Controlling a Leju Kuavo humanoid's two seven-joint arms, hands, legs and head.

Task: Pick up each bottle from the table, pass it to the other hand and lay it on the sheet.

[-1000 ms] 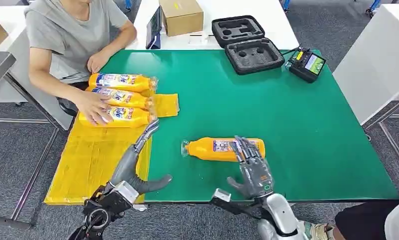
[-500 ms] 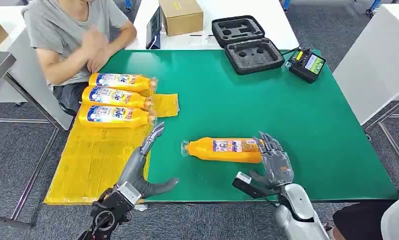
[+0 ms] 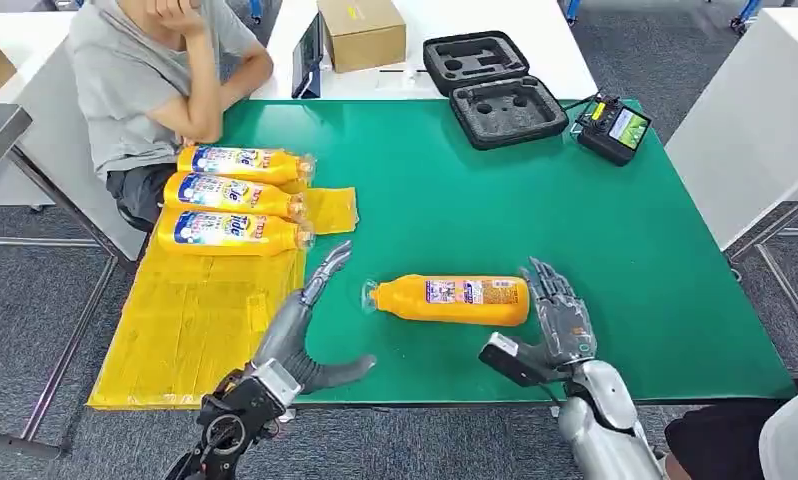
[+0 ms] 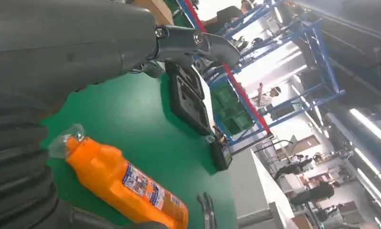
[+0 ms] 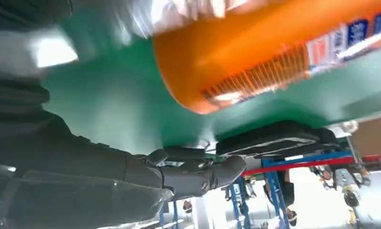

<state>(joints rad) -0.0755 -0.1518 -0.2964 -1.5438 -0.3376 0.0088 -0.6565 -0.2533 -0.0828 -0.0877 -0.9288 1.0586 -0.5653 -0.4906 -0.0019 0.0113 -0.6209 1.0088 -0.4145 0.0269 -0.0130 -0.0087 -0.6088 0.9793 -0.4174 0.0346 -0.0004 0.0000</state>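
Observation:
An orange bottle [image 3: 452,299] lies on its side on the green table [image 3: 475,200], its clear cap pointing toward the yellow sheet [image 3: 190,315]. My right hand [image 3: 557,318] stands open just beyond the bottle's base end, fingers spread, apart from it. My left hand [image 3: 305,325] is open at the sheet's edge, fingers extended toward the cap, holding nothing. Three bottles [image 3: 230,193] lie side by side on the sheet's far end. The left wrist view shows the bottle [image 4: 124,183] lying on green; the right wrist view shows its base [image 5: 236,62] close by.
A person [image 3: 145,70] sits at the table's far left corner, hand raised to the head. A black foam case [image 3: 493,88], a cardboard box [image 3: 362,30] and a handheld device [image 3: 613,128] stand along the far edge. Bare green surface lies right of the bottle.
My right hand moved off the bottle to its base end. My left hand advanced toward the cap. The person withdrew the hand from the bottles on the sheet and raised it.

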